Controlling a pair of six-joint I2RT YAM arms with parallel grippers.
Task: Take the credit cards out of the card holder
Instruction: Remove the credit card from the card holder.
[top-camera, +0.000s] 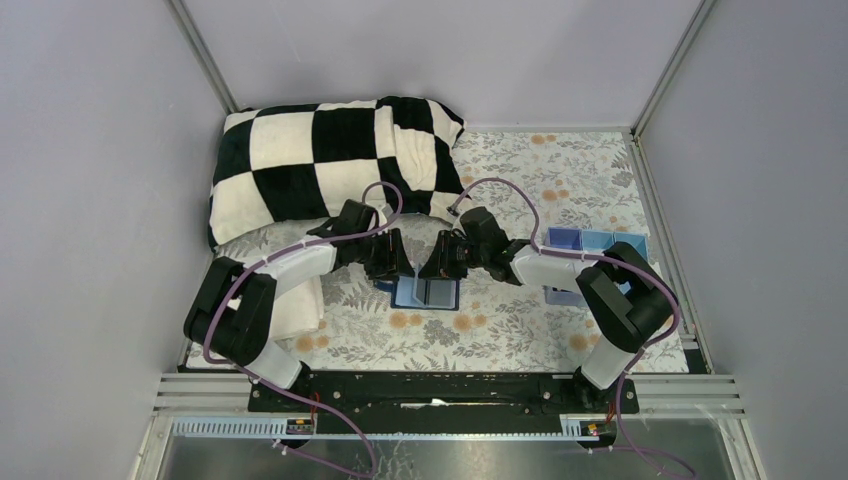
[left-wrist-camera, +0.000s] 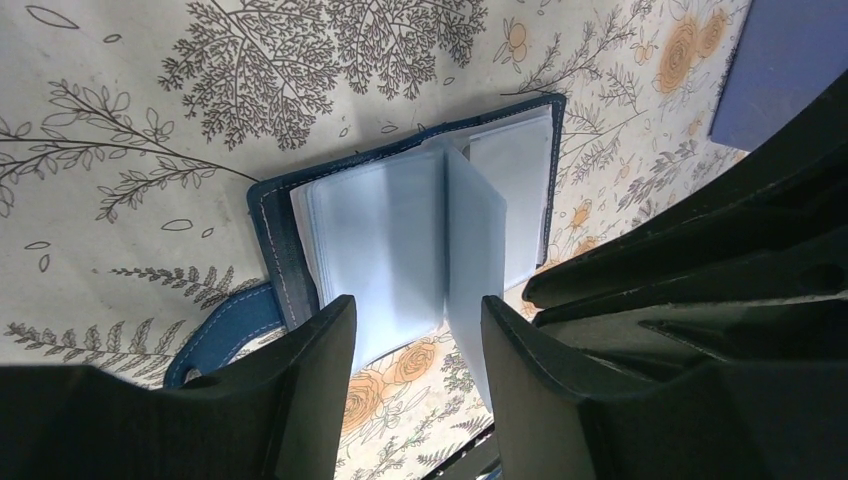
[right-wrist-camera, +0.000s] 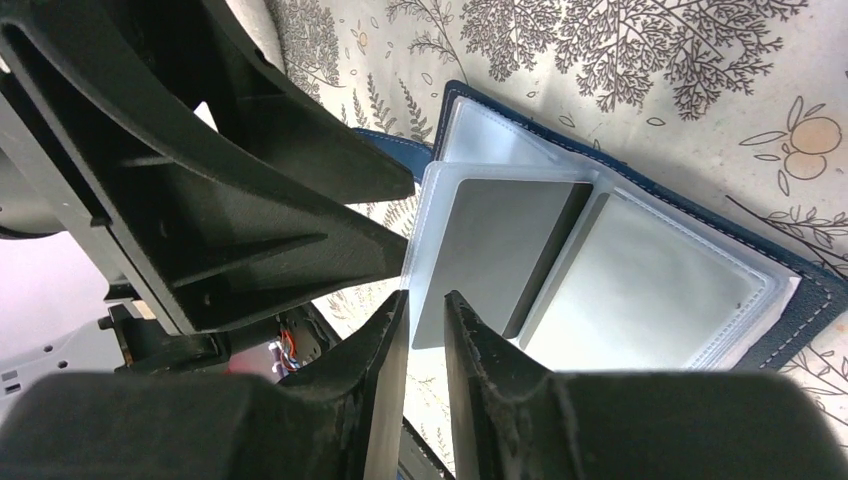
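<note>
On the floral cloth (top-camera: 520, 330) the card holder (top-camera: 427, 292) lies open between both arms. We see no card out yet, so we judge the extraction barely begun. Only the wrist views give detail: the left gripper (left-wrist-camera: 415, 345) gapes astride an upright clear leaf (left-wrist-camera: 475, 240), while the right gripper (right-wrist-camera: 425, 335) stands slightly open at that same leaf, which holds a grey card (right-wrist-camera: 500, 250).

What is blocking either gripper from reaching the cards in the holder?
Nothing loose does. The holder lies open below both. Only its clear sleeve covers the grey card, whose edge sits at the right gripper. The left gripper straddles that same upright leaf.
</note>
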